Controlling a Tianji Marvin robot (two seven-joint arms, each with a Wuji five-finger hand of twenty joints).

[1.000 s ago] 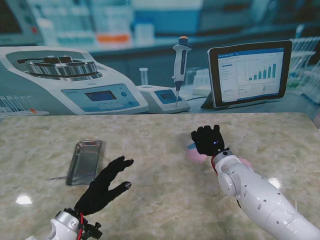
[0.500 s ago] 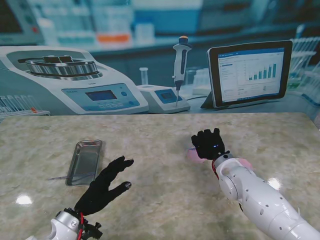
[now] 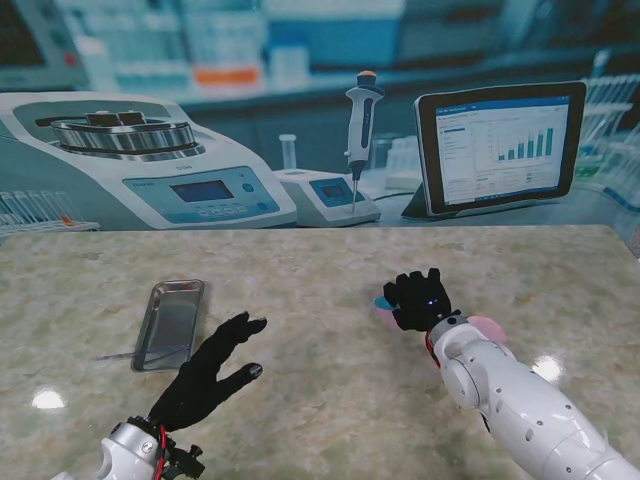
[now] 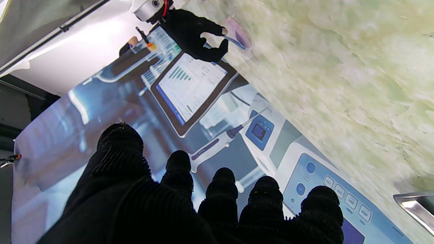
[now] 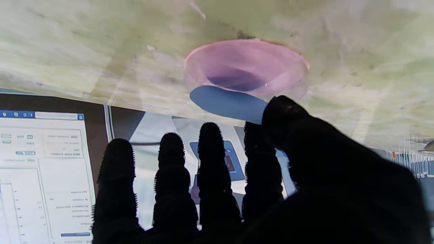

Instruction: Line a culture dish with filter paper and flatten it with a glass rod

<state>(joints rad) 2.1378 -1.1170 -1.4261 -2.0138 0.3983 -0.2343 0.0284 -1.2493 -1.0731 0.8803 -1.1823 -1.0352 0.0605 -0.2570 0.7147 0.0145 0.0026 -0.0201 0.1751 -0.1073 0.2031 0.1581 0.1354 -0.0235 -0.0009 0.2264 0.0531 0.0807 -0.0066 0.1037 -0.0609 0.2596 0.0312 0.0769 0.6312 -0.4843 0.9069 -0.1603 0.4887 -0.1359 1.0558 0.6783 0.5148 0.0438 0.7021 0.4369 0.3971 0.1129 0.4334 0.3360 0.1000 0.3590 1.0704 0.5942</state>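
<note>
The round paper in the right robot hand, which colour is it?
Blue. The round paper shows best in the right wrist view, just beside the pink dish.

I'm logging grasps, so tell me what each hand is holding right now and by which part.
The right hand pinches a blue filter paper by its edge, between thumb and a finger, beside the pink culture dish. The left hand holds nothing.

On the table [image 3: 320, 270], a metal tray [image 3: 170, 322] lay to the left, with the left hand [image 3: 205, 372] just right of it and nearer to me. Well apart on the right, the right hand [image 3: 420, 299] sat over a culture dish [image 5: 247, 66], a filter paper disc [image 5: 228, 103] pinched at its fingertips beside the dish's rim.
</note>
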